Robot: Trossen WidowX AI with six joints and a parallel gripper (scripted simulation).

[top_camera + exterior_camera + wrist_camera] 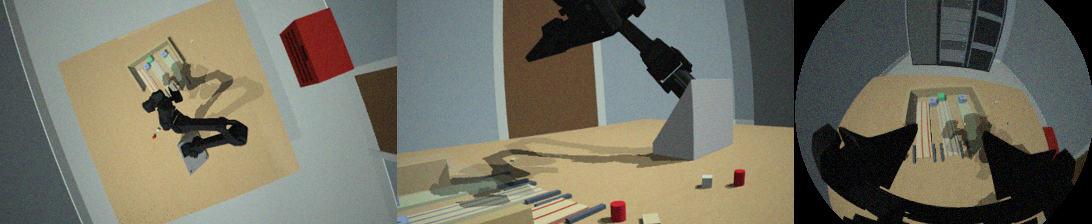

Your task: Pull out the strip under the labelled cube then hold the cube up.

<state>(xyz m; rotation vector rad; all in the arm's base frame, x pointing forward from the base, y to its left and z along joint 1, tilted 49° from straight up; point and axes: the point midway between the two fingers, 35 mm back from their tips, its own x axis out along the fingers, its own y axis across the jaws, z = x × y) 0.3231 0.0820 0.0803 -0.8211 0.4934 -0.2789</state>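
Labelled cube not identifiable: top view shows three small cubes, green (pixel 150 59) and two blue (pixel 147 66) (pixel 164 53), at far ends of strips (pixel 154 75) inside a walled tray (pixel 132 73) on the surface (pixel 96 116); label not resolvable. Hand (pixel 172 93) open, empty, above strips' near ends

Exterior view adds strip handles (pixel 542 197), red cylinders (pixel 618 211), hand high above tray; a blue cube just in frame at bottom left

Wrist view shows fingers spread, tray centred ahead. Confirm label, then lower onto that strip's handle only

a red crate (pixel 317 47) sits well apart from two red cylinders (pixel 618 211).
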